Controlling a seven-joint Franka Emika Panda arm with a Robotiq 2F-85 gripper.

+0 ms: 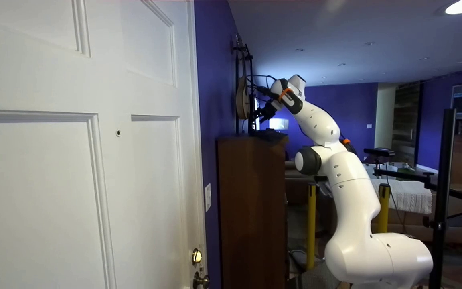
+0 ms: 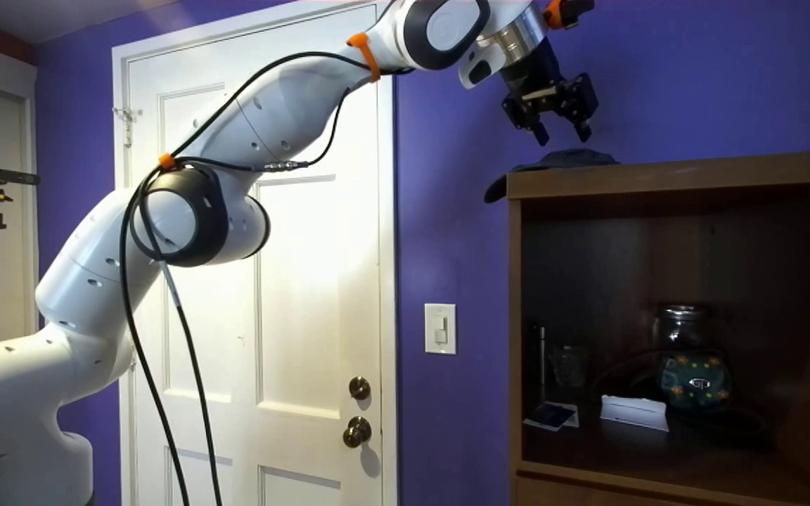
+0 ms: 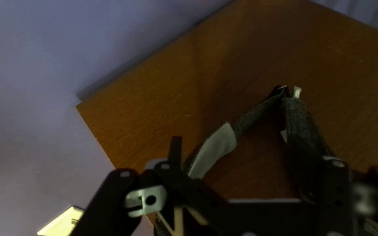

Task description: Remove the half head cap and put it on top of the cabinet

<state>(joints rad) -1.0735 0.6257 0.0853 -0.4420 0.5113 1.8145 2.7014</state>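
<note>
The dark grey cap lies on the flat top of the brown cabinet; its brim hangs over the side edge. In an exterior view the cap is a low dark shape on the cabinet. My gripper points down, open and empty, just above the cap and apart from it. It also shows in an exterior view. In the wrist view the cap's strap and pale inner band lie on the cabinet top around the open fingers. The gripper hides the cap's rest.
A purple wall stands behind the cabinet. A hanging guitar is close to the gripper at the wall. A white door is beside the cabinet. The open shelf holds a jar and a floral bag.
</note>
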